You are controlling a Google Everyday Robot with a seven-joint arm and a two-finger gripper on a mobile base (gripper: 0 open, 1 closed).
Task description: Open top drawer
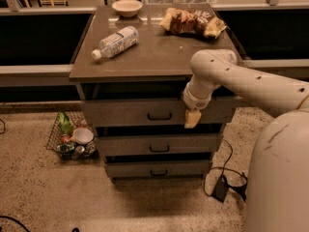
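Under the top of the cabinet (145, 64), right below the slab, sits the top drawer (120, 112), the widest and tallest of the three grey fronts. We judge the task barely begun: the drawer shows no plain sign of being pulled out, and its front sits roughly in line with the two shallower drawers (125, 145) beneath it. The gripper (193, 119) hangs in front of the right part of that drawer front, pointing down, off to the right of the handle (159, 116) and not on it. We cannot tell whether the gripper is open or closed, and it appears to hold nothing. What is left, as we see it, is to take hold of the drawer's top edge with the gripper, right where it is, and draw the front out towards us.

The drawer itself is a flat grey panel with a small black bar handle at its centre, and a dark gap runs between its upper edge and the cabinet top. On the top lie a water bottle (116, 41) on its side, a bowl (127, 7) and some snack bags (190, 21). None of them is in the drawer's path.
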